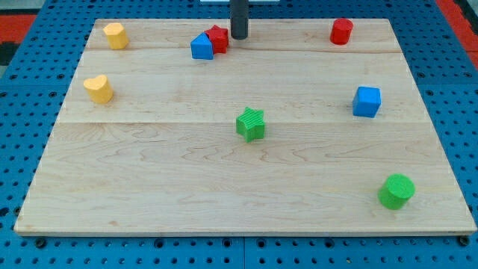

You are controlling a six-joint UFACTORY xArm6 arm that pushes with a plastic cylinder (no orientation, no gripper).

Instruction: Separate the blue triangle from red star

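The arm's dark rod enters from the view's top edge; its tip (238, 36) rests on the light wooden board (224, 187) just beside the red star-shaped block (219, 37), at that block's 3 o'clock. The rod carries no jaws, so there is nothing to open, close or hold.

The blue triangular block (201, 47) touches the red star at the star's 8 o'clock; the two stand together near the board's top edge, left of centre.

Other items on the board:
- A yellow block of unclear shape (115, 35) sits at the top-left corner.
- A yellow heart-shaped block (98, 88) lies at its 7 o'clock.
- A red cylindrical block (341, 31) stands at the top right, well apart from the pair.
- A blue cube (366, 101) lies at its 5 o'clock.
- A green star-shaped block (251, 124) occupies the centre.
- A green cylindrical block (396, 191) sits at the bottom right.

The board rests on a blue perforated surface (30, 149).
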